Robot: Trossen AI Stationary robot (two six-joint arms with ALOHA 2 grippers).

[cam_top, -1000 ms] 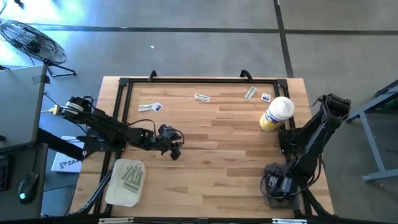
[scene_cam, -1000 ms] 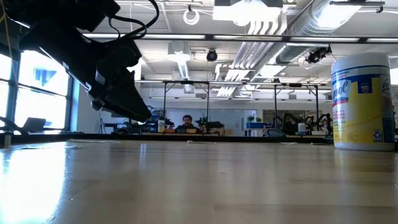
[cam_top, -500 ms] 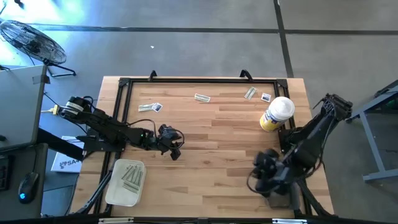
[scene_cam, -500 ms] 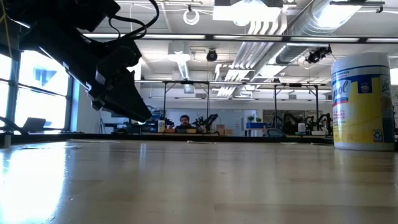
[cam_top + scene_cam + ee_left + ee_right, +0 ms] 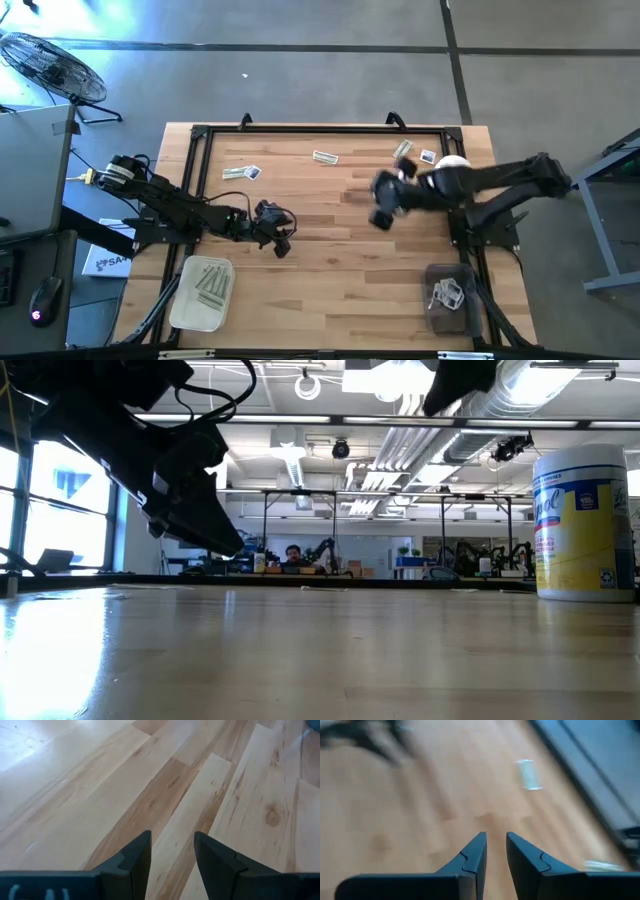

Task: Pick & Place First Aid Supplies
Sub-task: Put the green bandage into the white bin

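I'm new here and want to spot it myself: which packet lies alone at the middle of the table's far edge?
Find the wooden table from above. Along its far edge, between the pair at left and the pair by the yellow bottle, lies one pale strip packet, alone.

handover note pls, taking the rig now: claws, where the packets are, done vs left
Left claw: open, empty, over bare wood at the table's left-middle.
Right claw: arm stretched out over the table near the yellow bottle, fingers slightly apart, nothing between them.
Done: strips lie in the left tray; small packets in the right tray.
Left on the table along the far edge: strip and square at left, one strip mid, strip and square near the bottle.
Next, probably: right claw takes the mid strip or the pair by the bottle.
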